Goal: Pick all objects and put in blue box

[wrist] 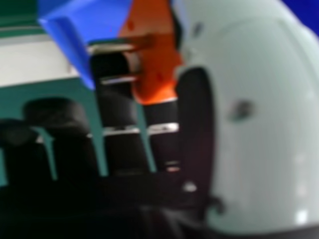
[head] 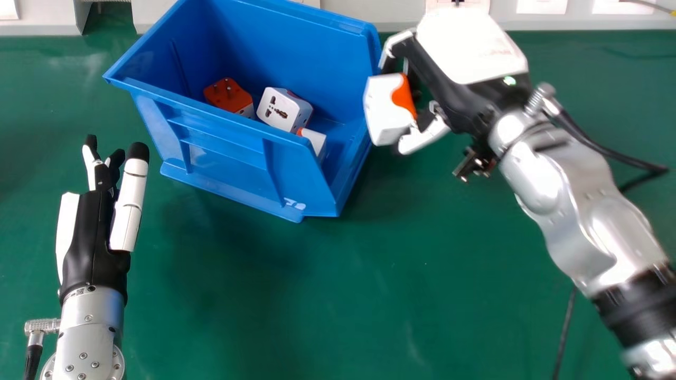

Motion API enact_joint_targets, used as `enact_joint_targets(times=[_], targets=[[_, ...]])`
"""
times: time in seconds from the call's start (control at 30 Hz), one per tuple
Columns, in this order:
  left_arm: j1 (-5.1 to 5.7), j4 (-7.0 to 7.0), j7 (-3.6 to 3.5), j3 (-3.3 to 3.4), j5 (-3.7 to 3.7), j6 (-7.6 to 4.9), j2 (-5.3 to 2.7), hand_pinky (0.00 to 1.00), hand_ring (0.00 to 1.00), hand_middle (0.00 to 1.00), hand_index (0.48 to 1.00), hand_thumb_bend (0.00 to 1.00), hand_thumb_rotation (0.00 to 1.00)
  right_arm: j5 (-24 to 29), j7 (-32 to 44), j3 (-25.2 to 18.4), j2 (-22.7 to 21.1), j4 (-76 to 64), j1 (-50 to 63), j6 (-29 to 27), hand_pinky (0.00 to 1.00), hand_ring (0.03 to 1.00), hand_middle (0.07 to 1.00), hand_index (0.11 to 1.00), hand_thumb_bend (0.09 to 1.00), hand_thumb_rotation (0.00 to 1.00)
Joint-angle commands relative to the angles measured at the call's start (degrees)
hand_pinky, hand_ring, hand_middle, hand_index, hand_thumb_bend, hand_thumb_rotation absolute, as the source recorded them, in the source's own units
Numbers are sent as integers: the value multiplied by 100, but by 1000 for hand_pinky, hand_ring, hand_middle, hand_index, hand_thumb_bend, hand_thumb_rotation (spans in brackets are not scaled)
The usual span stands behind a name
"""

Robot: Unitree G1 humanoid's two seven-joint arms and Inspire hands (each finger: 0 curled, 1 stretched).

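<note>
The blue box [head: 227, 153] stands tilted on the green table, with a red-orange adapter [head: 228, 96], a white adapter [head: 284, 110] and a smaller white and orange piece [head: 315, 140] inside. Beside the box's right wall, my right hand [head: 443, 79] is shut on a white and orange adapter [head: 387, 108], held in the air. In the right hand view the adapter's orange part [wrist: 157, 59] sits between the thumb and fingers of my right hand [wrist: 249, 124]. My left hand [head: 95, 237] is at the left, open and holding nothing, fingers pointing away.
Behind the box, a pale trunking strip with sockets [head: 542, 6] runs along the far edge of the green table [head: 369, 295]. A black cable [head: 564, 332] lies on the table by the right forearm.
</note>
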Motion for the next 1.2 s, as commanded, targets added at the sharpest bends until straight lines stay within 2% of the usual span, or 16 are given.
enact_joint_targets(times=[0.0, 0.2, 0.3, 0.37, 0.47, 0.57, 0.7, 0.83, 0.9, 1.03, 1.17], targets=[[41, -198, 22, -7, 16, -63, -12, 985, 992, 974, 977, 598, 1000, -29, -115, 110, 104, 236, -536, -64, 34, 77, 147, 469, 488, 149], [115, -311, -26, 5, -70, -59, -47, 988, 994, 975, 979, 590, 1000, 23, -41, 387, 467, 967, -1178, 14, 29, 73, 143, 469, 488, 149], [130, -303, -46, 12, -127, -64, -53, 993, 997, 978, 982, 586, 1000, -13, -146, 511, 638, 1366, -1476, 53, 24, 70, 135, 469, 491, 139], [135, -331, -41, 15, -156, -27, -61, 994, 997, 979, 983, 585, 1000, -14, -243, 578, 726, 1612, -1647, 24, 22, 68, 132, 469, 493, 134], [137, -323, -29, 15, -165, -32, -73, 996, 998, 979, 984, 588, 1000, 23, -351, 657, 837, 1906, -1845, -71, 21, 68, 131, 469, 496, 130], [142, -382, -20, 13, -175, 39, -97, 997, 999, 980, 985, 592, 1000, -34, -493, 801, 955, 2285, -2079, -159, 20, 68, 134, 469, 497, 127], [159, -434, -13, 7, -152, 59, -107, 998, 999, 981, 986, 596, 1000, -135, -702, 1037, 1058, 2759, -2348, -265, 26, 75, 145, 472, 498, 126], [216, -564, -10, -16, -125, 77, -147, 999, 1000, 981, 987, 590, 1000, -181, -779, 1183, 1206, 3138, -2560, -243, 39, 89, 164, 471, 497, 130], [199, -527, 0, -19, -109, 50, -160, 1000, 1000, 982, 987, 588, 1000, -182, -780, 1238, 1280, 3288, -2640, -204, 39, 90, 164, 471, 498, 129], [203, -593, 35, -52, -46, 92, -187, 1000, 1000, 982, 988, 586, 1000, -90, -789, 1240, 1385, 3426, -2684, -128, 39, 89, 165, 475, 501, 126], [222, -655, 54, -70, -41, 135, -226, 1000, 1000, 982, 988, 581, 1000, -54, -889, 1192, 1407, 3347, -2602, -68, 38, 87, 164, 479, 505, 121]])
